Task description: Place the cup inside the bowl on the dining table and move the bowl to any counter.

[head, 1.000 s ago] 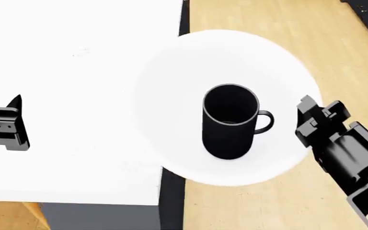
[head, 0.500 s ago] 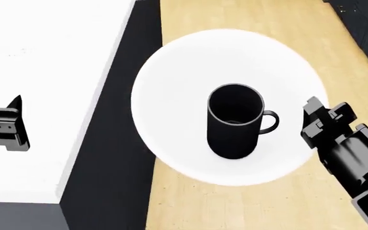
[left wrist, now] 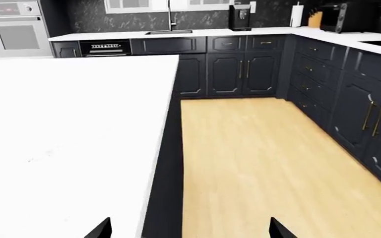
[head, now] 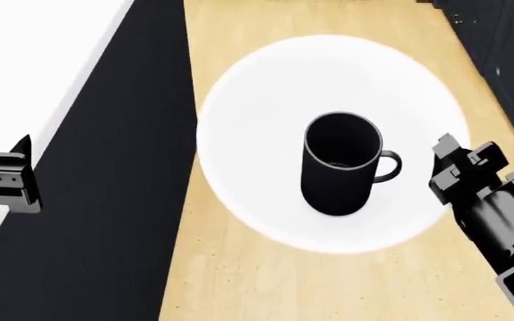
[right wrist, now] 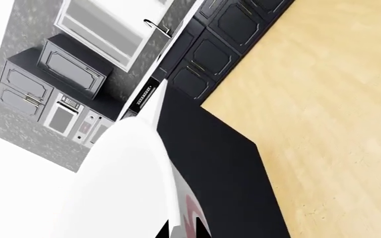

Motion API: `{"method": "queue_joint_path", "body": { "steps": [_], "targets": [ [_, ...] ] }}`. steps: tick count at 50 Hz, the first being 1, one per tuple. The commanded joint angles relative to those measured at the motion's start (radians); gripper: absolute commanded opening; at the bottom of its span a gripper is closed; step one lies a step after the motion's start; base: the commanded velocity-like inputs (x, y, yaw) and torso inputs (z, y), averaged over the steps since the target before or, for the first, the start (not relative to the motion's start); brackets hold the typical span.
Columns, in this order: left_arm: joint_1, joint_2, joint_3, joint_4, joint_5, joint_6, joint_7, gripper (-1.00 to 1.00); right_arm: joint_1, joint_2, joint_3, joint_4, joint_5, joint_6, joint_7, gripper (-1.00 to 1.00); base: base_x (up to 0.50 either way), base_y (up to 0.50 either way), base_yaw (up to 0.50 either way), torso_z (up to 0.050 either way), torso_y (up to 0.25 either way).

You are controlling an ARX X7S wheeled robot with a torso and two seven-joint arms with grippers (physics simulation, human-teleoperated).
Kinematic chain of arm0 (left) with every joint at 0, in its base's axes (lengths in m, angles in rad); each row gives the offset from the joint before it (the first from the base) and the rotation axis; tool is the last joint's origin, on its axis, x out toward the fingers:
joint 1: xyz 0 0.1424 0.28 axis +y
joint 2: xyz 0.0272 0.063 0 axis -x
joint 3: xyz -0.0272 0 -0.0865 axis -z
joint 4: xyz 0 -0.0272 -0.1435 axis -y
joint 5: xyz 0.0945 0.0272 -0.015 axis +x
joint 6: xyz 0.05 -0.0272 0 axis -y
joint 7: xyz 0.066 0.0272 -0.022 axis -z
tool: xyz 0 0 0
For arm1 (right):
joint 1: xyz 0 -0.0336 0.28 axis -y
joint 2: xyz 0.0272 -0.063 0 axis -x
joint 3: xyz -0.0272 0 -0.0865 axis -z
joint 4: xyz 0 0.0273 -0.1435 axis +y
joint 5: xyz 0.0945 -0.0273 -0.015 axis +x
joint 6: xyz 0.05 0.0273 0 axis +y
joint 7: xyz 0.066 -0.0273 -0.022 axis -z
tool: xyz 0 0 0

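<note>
The white bowl [head: 266,180] hangs in the air over the wooden floor, clear of the dining table [head: 16,73]. The black cup [head: 339,164] stands upright inside it, handle toward my right gripper [head: 449,167]. That gripper is shut on the bowl's right rim; in the right wrist view the rim [right wrist: 124,188] runs between the right gripper's [right wrist: 182,229] two fingertips. My left gripper [head: 11,177] is open and empty over the table's edge; in the left wrist view the left gripper [left wrist: 189,230] shows wide-apart tips above the table [left wrist: 65,139]. A counter with a sink [left wrist: 170,33] runs along the far wall.
Dark cabinets [head: 507,40] line the right side under another white counter [left wrist: 349,35]. A wall oven [left wrist: 15,29] stands at the far left. Wooden floor [left wrist: 263,163] lies between the table's dark side [head: 123,200] and the cabinets.
The table has slid left in the head view, and the bowl with the cup has gone from overlapping its edge to hanging wholly over the floor. Both grippers keep their hold and pose.
</note>
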Motion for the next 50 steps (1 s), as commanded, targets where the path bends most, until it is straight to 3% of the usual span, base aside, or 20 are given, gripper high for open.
{"method": "queue_joint_path", "body": {
  "steps": [1, 50],
  "targets": [
    [-0.005, 0.002, 0.005, -0.001, 0.002, 0.001, -0.005, 1.0, 0.011, 0.002, -0.002, 0.018, -0.032, -0.034, -0.06, -1.0, 0.5, -0.18, 0.0, 0.0, 0.0],
    [0.019, -0.006, 0.007, -0.005, 0.0, 0.022, -0.008, 1.0, 0.102, 0.002, -0.056, 0.112, -0.062, -0.047, -0.087, -1.0, 0.5, -0.18, 0.0, 0.0, 0.002]
  ]
}}
